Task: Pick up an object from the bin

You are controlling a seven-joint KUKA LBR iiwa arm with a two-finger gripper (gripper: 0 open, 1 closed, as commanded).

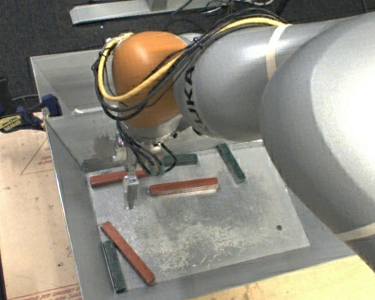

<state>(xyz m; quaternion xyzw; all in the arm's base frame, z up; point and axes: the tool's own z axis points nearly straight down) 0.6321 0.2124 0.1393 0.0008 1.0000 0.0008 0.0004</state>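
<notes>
Progress-wise, nothing's been picked yet as far as I can see. Every piece is lying flat on the floor of the bin (75,199), so the whole grab-and-lift is left to do.

Left to right: in the near-left corner there's a dark green stick (113,266) with a long red stick (127,253) slanting right beside it, touching or nearly so. Both are well apart from the pincer. Further back on the left lies the back red stick (107,179), roughly crossways. The pincer (132,202) hangs down at that stick's right end, crossing it in the view, with its tip low near the floor just in front of it. I can't tell from this angle whether the pincer is open or closed, and nothing visibly sits in it. Just right of the tip starts the middle red stick (183,188), also close. My guess is one of those two is the target, probably the back one. Further right a slanted green stick (230,162) lies apart, and another green piece (187,158) peeks out by the wrist.

Pose: the arm (308,112) comes in from the right, high over the bin. The wrist with the orange cover (152,81) is bent so the pincer points about straight down at the left-back part of the floor.
</notes>
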